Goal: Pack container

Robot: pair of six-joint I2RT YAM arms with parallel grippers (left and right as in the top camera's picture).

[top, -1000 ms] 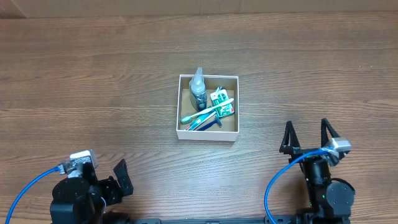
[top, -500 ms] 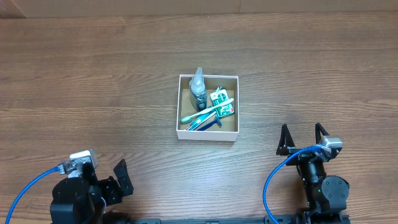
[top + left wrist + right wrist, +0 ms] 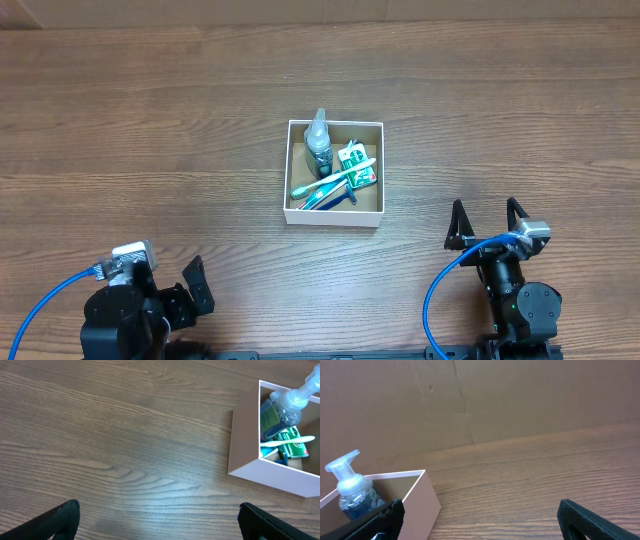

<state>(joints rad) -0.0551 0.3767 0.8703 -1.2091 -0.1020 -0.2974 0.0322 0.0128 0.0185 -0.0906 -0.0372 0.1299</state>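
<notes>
While the container (image 3: 334, 218) sits central on the table (image 3: 150, 120) holding a pump bottle (image 3: 318, 140), toothbrush (image 3: 330, 181) and green packet (image 3: 356, 160), the left gripper (image 3: 198, 283) and right gripper (image 3: 487, 222) rest well apart from it, jaws wide.

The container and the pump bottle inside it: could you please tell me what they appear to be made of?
The container looks like thin cardboard: matte white outside, brown inside, with flat, sharply folded walls. The pump bottle seems to be clear glossy plastic, since its contents show through; the pump head looks like translucent plastic.
</notes>
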